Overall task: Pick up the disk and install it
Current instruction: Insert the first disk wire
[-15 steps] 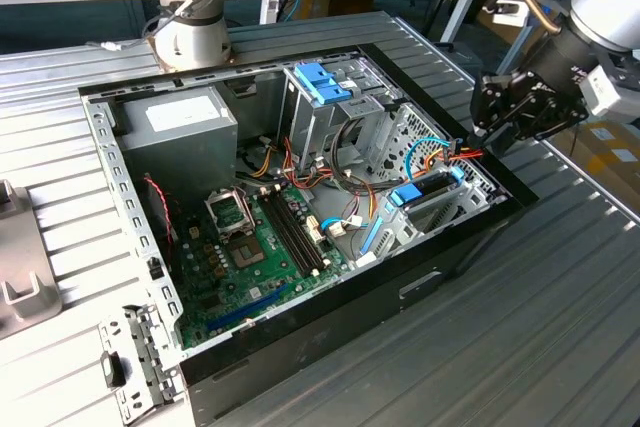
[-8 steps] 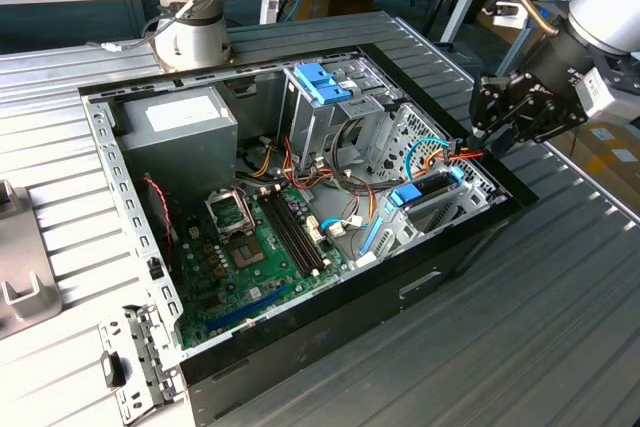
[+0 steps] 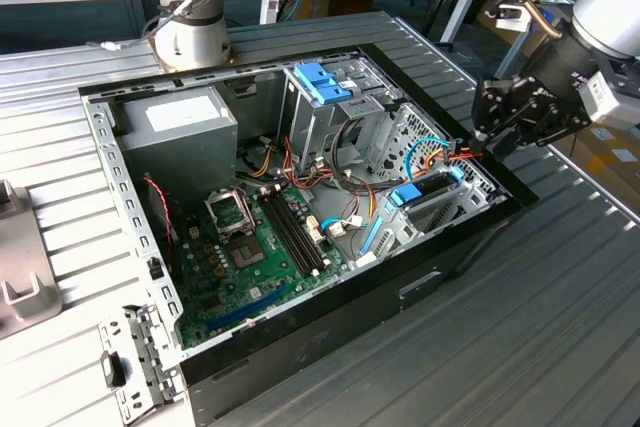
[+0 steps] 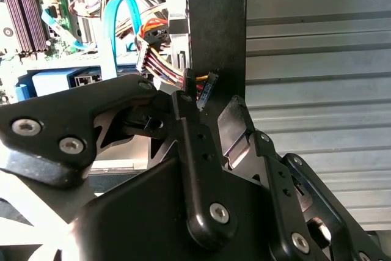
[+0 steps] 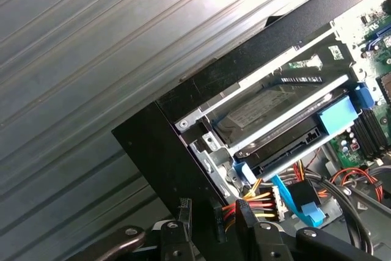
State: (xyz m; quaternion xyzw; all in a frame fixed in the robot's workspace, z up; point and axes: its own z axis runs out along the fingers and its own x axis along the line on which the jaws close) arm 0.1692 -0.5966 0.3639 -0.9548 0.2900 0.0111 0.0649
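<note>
Disk (image 5: 269, 111) sat in its cage at the case's (image 3: 330, 317) corner, right of centre in the exterior view, where our gripper (image 3: 490, 142) was part open at a cable plug (image 4: 204, 88) beside it, presumably for connecting.

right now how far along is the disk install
Mostly done, it seems: the disk lies inside its metal bay at the case's corner, blue rail showing. The gripper holds nothing I can see; it sits at the multicoloured cable connector beside the bay. Whether that cable is plugged in isn't visible.
</note>
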